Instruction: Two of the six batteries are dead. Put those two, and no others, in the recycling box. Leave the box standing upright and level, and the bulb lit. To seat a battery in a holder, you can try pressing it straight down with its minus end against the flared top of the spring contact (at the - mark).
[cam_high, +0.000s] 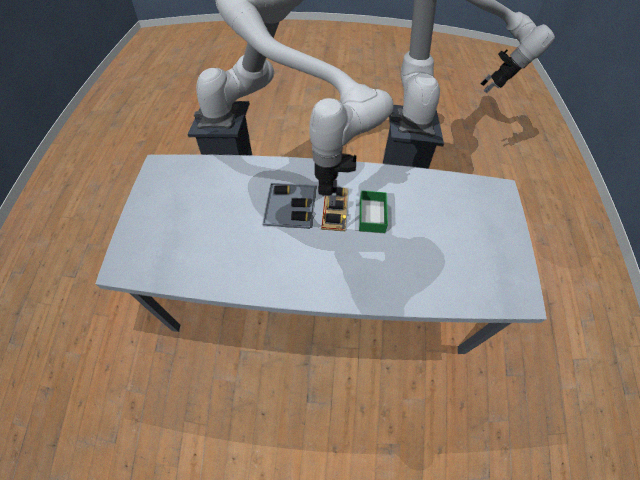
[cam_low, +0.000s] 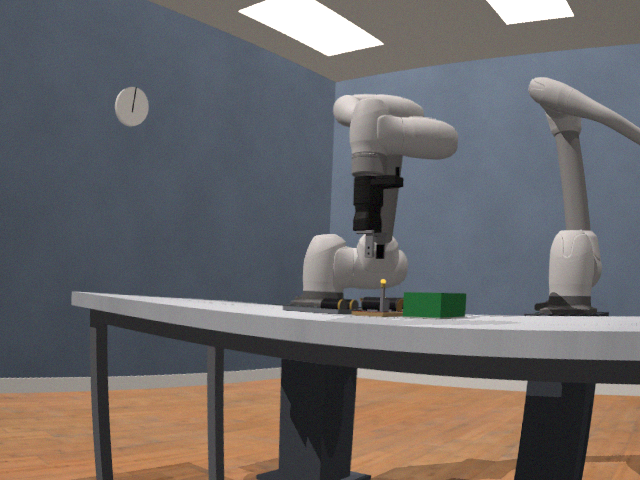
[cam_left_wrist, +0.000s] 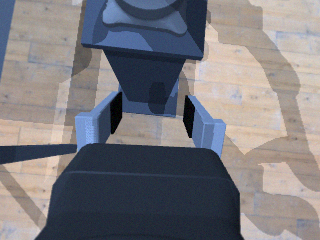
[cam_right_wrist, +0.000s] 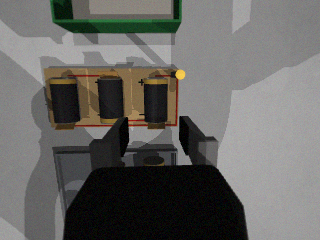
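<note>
The table (cam_high: 206, 258) (cam_low: 258, 325) (cam_right_wrist: 275, 150) carries my tray (cam_high: 279, 206) (cam_low: 320, 310) (cam_right_wrist: 75, 167), the three-bay battery holder (cam_high: 336, 227) (cam_low: 369, 313) (cam_right_wrist: 133, 100) and the green recycling box (cam_high: 373, 227) (cam_low: 434, 304) (cam_right_wrist: 120, 26), the holder between the other two. My right gripper (cam_high: 333, 198) (cam_low: 374, 251) (cam_right_wrist: 154, 128) is the nearer one, hovering open and empty; my left gripper (cam_high: 486, 86) (cam_left_wrist: 153, 106), also open and empty, hangs well away. I'd judge the bulb-end battery (cam_high: 333, 218) (cam_right_wrist: 155, 102) the likely target: it lies in the holder, ahead of and below my right fingers in the wrist view. Its long axis runs tray to box, so my fingers can descend astride its width. The bulb (cam_high: 344, 217) (cam_low: 383, 282) (cam_right_wrist: 180, 74) shows yellow, presumably lit.
</note>
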